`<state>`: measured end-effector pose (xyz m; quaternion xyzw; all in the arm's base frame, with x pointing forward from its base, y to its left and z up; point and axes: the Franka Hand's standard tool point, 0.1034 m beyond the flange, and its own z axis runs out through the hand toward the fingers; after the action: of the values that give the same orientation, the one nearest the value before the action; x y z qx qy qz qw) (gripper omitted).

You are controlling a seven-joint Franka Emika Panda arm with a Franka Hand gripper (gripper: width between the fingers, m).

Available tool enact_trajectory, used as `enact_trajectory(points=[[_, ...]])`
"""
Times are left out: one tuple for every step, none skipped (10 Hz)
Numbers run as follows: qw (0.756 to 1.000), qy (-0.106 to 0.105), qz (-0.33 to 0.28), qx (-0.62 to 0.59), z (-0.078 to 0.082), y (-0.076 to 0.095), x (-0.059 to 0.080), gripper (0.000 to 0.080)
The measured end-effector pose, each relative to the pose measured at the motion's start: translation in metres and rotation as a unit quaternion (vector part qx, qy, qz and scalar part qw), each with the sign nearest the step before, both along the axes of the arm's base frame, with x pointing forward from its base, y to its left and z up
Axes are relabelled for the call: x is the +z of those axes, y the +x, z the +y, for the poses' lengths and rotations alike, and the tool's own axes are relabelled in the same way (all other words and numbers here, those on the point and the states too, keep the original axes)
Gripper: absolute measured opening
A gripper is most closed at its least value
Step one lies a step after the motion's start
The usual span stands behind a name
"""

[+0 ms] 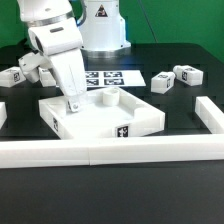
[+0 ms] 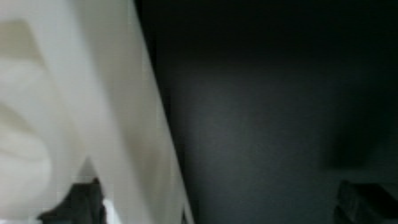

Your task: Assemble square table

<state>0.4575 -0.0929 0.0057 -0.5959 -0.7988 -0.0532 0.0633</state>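
The counter (image 1: 120, 195) is seen in the exterior view from slightly above, at middling range, the square table (image 1: 100, 112) centred and the robot base (image 1: 103, 25) faced across it, whereas the wrist view is held very close to a blurred white surface (image 2: 80, 110), only the dark counter being recognisably shared.

White square tabletop (image 1: 100, 116) lies flat; tagged legs (image 1: 160, 82) lie loose nearby.
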Motion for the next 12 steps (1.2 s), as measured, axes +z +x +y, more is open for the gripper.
enact_trajectory(points=[[1.000,-0.002,0.001,0.001,-0.0008,-0.0005,-0.0003,0.0523],[1.000,-0.003,0.001,0.000,-0.0014,-0.0007,-0.0005,0.0523],[1.000,-0.004,0.002,0.004,-0.0017,-0.0009,-0.0006,0.0383],[1.000,-0.005,0.002,0.003,-0.0021,-0.0011,-0.0007,0.0247],[1.000,-0.005,0.002,0.002,-0.0023,-0.0012,-0.0008,0.0075],[1.000,-0.005,0.003,0.001,-0.0026,-0.0013,-0.0008,0.0075],[1.000,-0.006,0.003,0.001,-0.0029,-0.0013,-0.0008,0.0057],[1.000,-0.007,0.003,0.003,-0.0031,-0.0014,-0.0008,0.0057],[1.000,-0.007,0.003,0.003,-0.0031,-0.0014,-0.0008,0.0057],[1.000,-0.007,0.003,0.002,-0.0031,-0.0014,-0.0008,0.0057],[1.000,-0.007,0.003,0.002,-0.0031,-0.0014,-0.0008,0.0057],[1.000,-0.007,0.003,0.002,-0.0031,-0.0014,-0.0008,0.0057]])
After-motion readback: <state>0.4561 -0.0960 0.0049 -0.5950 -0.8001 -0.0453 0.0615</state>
